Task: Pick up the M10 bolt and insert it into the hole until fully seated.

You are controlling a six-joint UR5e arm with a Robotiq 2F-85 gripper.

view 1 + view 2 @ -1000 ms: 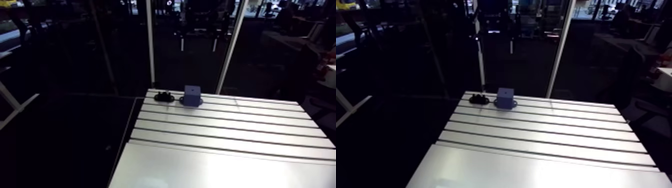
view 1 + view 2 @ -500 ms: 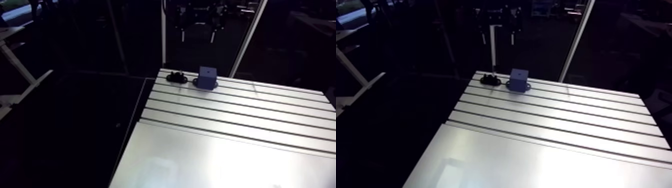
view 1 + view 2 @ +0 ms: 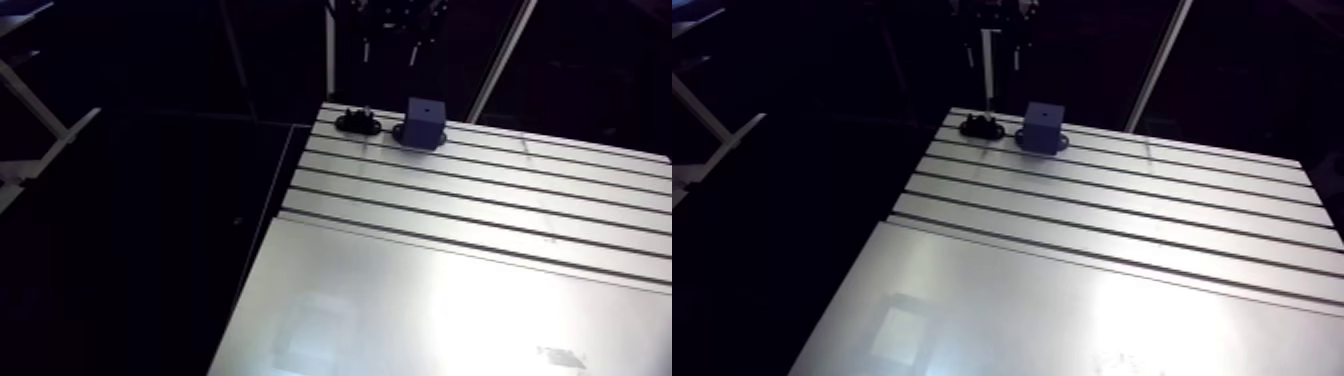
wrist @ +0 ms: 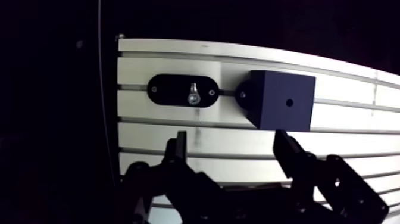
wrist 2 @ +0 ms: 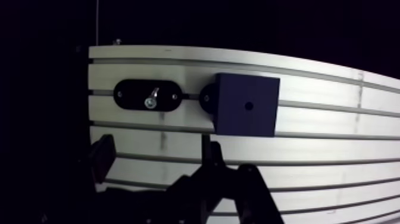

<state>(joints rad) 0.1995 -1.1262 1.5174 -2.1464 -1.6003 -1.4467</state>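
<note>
my jaws wide apart, holding nothing, above slotted worktop | ahead: M10 bolt sits in black oval holder; blue block just beside it, hole in its top face | both by the worktop's far edge, near its corner

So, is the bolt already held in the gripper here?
No, the bolt stands in its black holder beside the blue block, ahead of the open, empty gripper.

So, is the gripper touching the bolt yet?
Apart. The wrist view shows the open gripper short of the bolt, with bare table between them.
</note>
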